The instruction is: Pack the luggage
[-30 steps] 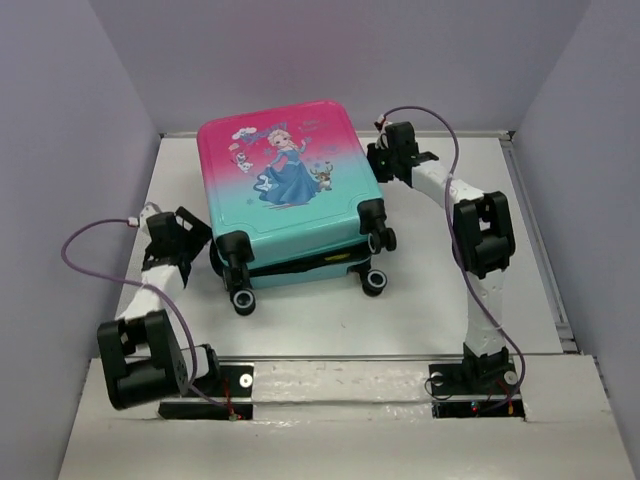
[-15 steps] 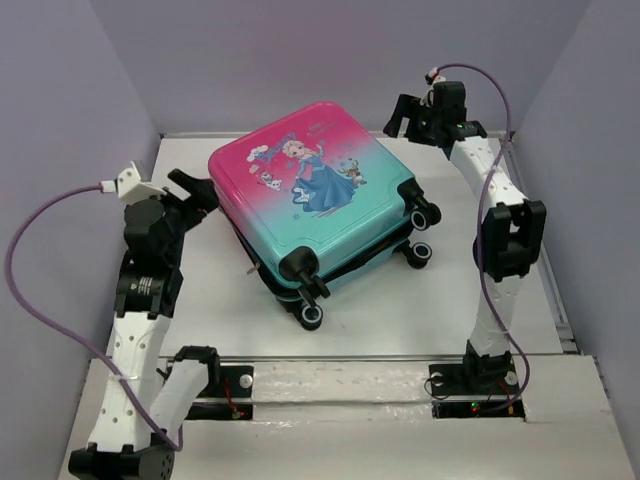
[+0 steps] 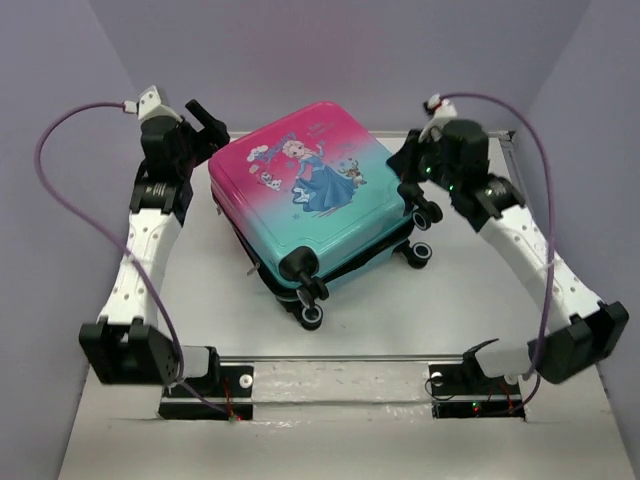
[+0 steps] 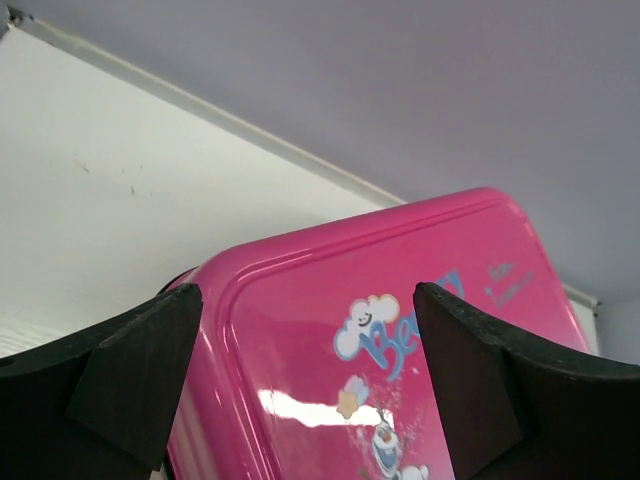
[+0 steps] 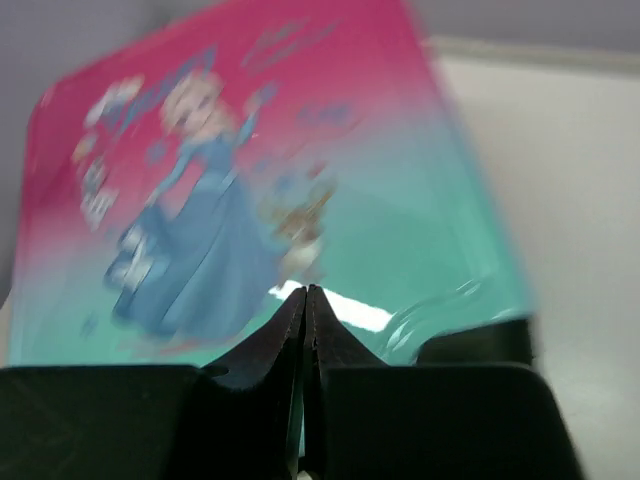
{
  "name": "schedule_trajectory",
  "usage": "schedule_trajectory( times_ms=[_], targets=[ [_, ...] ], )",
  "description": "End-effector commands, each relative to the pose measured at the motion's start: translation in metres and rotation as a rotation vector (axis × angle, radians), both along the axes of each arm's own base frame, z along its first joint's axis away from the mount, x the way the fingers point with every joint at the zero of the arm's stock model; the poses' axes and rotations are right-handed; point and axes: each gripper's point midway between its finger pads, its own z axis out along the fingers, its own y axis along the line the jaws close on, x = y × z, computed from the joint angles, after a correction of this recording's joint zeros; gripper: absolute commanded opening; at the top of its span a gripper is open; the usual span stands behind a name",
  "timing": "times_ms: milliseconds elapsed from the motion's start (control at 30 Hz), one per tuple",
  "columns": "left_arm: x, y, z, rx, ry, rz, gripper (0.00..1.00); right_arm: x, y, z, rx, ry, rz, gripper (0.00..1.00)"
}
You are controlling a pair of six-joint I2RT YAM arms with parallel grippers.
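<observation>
Pink-to-teal hard-shell suitcase, diagonal on table: my left jaws spread wide at pink corner; right jaws pressed together, wheel end.

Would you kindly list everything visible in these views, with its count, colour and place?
luggage: one, pink-to-teal with a princess print, lying flat mid-table, turned askew
wheels: four visible, black, at the luggage's teal end
table: one, white, under everything
walls: lilac, on three sides
cables: two, purple, one looping off each arm
arms: two, white and black, flanking the luggage
left pincer: black, open, at the pink corner
right pincer: black, shut, by the teal side
</observation>
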Motion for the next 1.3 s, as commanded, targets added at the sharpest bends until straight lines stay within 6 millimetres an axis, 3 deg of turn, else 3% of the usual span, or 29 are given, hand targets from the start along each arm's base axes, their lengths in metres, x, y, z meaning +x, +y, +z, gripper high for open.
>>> schedule_trajectory(
  times_ms=[0,33,67,100,133,167,200,233,267,300,333,400,433,500,567,667,800,867,900,933,967,1000,1033,1067,1100,1133,1167,1200,1267],
  targets=[
    [0.047,-0.001,-0.001,0.043,0.013,-0.056,0.99,-0.097,0.054,-0.033,-0.029,0.007,0.180,0.07],
    [0.053,0.001,-0.007,0.045,0.040,-0.065,0.99,-0.112,0.053,-0.041,-0.024,0.019,0.186,0.07],
    [0.070,-0.001,-0.029,0.050,0.091,-0.085,0.99,-0.138,0.049,-0.059,-0.033,0.035,0.209,0.07],
    [0.080,0.011,-0.036,0.054,0.109,-0.078,0.99,-0.150,0.045,-0.068,-0.035,0.054,0.223,0.07],
    [0.087,0.018,-0.026,0.063,0.109,-0.075,0.99,-0.165,0.044,-0.078,-0.027,0.089,0.249,0.07],
    [0.106,0.022,-0.052,0.082,0.175,-0.072,0.99,-0.180,0.039,-0.108,-0.060,0.163,0.267,0.07],
    [0.118,0.026,-0.034,0.090,0.145,-0.065,0.99,-0.192,0.037,-0.115,-0.054,0.184,0.288,0.07],
    [0.125,0.024,-0.039,0.088,0.163,-0.084,0.99,-0.200,0.037,-0.128,-0.049,0.236,0.296,0.07],
    [0.142,0.021,-0.068,0.082,0.218,-0.108,0.99,-0.208,0.035,-0.154,-0.072,0.292,0.303,0.07],
    [0.151,0.017,-0.077,0.075,0.238,-0.137,0.99,-0.206,0.036,-0.153,-0.065,0.292,0.295,0.07],
    [0.161,0.009,-0.054,0.071,0.193,-0.184,0.99,-0.207,0.034,-0.179,-0.091,0.354,0.276,0.07],
    [0.179,-0.004,-0.082,0.059,0.262,-0.233,0.99,-0.199,0.036,-0.195,-0.109,0.362,0.252,0.07],
    [0.183,-0.016,-0.107,0.070,0.318,-0.266,0.99,-0.186,0.034,-0.204,-0.136,0.362,0.195,0.07],
    [0.186,-0.015,-0.114,0.104,0.329,-0.259,0.99,-0.169,0.033,-0.205,-0.163,0.338,0.142,0.07],
    [0.188,-0.040,-0.119,0.125,0.308,-0.306,0.99,-0.148,0.030,-0.213,-0.198,0.325,0.073,0.07],
    [0.182,-0.051,-0.139,0.099,0.332,-0.347,0.99,-0.117,0.035,-0.209,-0.184,0.295,0.039,0.07],
    [0.157,-0.053,-0.191,0.049,0.431,-0.326,0.99,-0.086,0.032,-0.202,-0.171,0.253,-0.011,0.07],
    [0.151,-0.063,-0.172,-0.013,0.331,-0.309,0.99,-0.070,0.029,-0.192,-0.140,0.211,-0.033,0.07],
    [0.134,-0.065,-0.200,-0.043,0.384,-0.304,0.99,-0.061,0.022,-0.193,-0.131,0.208,-0.058,0.07],
    [0.131,-0.068,-0.199,-0.060,0.361,-0.298,0.99,-0.055,0.020,-0.191,-0.123,0.196,-0.068,0.07],
    [0.124,-0.070,-0.184,-0.075,0.320,-0.293,0.99,-0.045,0.019,-0.182,-0.092,0.158,-0.076,0.07],
    [0.116,-0.071,-0.186,-0.094,0.322,-0.288,0.99,-0.041,0.018,-0.183,-0.076,0.153,-0.072,0.07],
    [0.101,-0.071,-0.204,-0.124,0.348,-0.273,0.99,-0.030,0.012,-0.181,-0.048,0.142,-0.083,0.07],
    [0.090,-0.071,-0.188,-0.133,0.311,-0.268,0.99,-0.024,0.016,-0.176,-0.014,0.127,-0.064,0.07],
    [0.069,-0.070,-0.213,-0.146,0.360,-0.257,0.99,-0.018,0.019,-0.169,0.011,0.118,-0.047,0.07],
    [0.059,-0.068,-0.216,-0.150,0.360,-0.237,0.99,-0.012,0.020,-0.167,0.026,0.117,-0.041,0.07],
    [0.050,-0.072,-0.198,-0.168,0.306,-0.241,0.99,-0.007,0.029,-0.168,0.055,0.124,-0.005,0.07],
    [0.028,-0.071,-0.221,-0.177,0.350,-0.233,0.99,0.004,0.033,-0.152,0.085,0.099,0.007,0.07],
    [0.008,-0.074,-0.206,-0.189,0.292,-0.237,0.99,0.016,0.051,-0.156,0.100,0.122,0.074,0.07]
  ],
)
